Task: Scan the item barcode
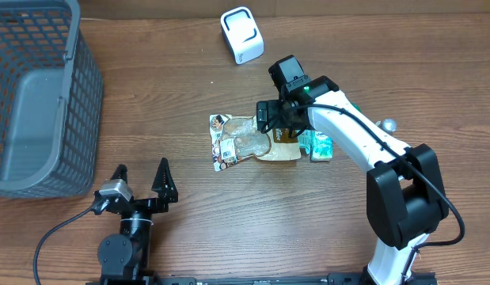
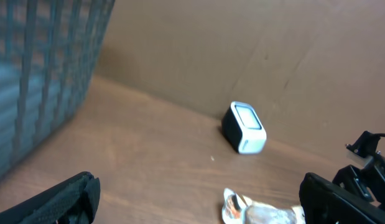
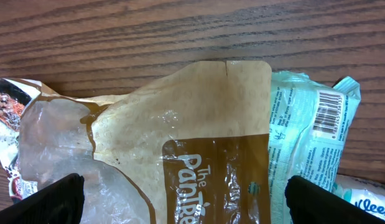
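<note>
A brown pouch (image 1: 256, 144) is seen lying flat near the middle of the table (image 1: 150, 79), with a green packet (image 1: 320, 146) touching its right edge and partly tucked under it. A barcode (image 3: 329, 112) is shown face up on the packet. The right gripper (image 3: 192, 202) is held directly over the pouch with its jaws spread wide, and nothing is pinched between them. The left gripper (image 1: 142, 170) is moving near the front edge, well apart from the items, its jaws likewise spread and empty. A white scanner (image 1: 242, 35) is stood at the far edge, and a grey basket (image 1: 39, 103) is placed at the left.
</note>
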Motion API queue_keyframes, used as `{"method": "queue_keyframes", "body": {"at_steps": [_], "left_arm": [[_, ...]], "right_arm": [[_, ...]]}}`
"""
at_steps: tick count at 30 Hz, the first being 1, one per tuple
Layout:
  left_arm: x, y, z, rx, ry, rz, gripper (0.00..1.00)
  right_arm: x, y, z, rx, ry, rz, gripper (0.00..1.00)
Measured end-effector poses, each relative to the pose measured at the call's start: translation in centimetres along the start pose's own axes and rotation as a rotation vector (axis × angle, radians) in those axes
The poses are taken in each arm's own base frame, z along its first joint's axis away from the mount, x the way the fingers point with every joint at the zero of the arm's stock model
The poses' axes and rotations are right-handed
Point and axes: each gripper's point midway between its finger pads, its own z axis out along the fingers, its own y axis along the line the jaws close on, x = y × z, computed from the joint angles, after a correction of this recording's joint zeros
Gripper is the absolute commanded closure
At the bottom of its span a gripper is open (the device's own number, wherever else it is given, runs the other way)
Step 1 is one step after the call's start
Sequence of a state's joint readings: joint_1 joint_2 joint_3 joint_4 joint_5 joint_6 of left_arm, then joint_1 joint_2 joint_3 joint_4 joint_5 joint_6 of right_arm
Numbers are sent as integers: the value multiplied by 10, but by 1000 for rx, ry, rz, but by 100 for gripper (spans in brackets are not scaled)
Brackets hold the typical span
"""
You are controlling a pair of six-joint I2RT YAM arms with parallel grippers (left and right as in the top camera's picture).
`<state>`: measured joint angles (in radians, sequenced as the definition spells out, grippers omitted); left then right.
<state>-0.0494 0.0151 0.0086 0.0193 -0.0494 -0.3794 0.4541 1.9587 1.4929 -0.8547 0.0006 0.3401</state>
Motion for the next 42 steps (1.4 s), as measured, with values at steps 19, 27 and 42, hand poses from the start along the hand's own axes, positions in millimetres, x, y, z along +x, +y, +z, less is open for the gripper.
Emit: {"method": "queue_keyframes", "body": {"at_steps": [19,27,42], "left_arm": [[22,7,-1,-3,97,525,0],[22,7,-1,-2,97,542,0],[22,7,-1,-2,97,544,1]], "right_arm": [[0,0,0,0,0,0,0],[0,0,0,0,0,0,0],[0,0,0,0,-1,0,0]]}}
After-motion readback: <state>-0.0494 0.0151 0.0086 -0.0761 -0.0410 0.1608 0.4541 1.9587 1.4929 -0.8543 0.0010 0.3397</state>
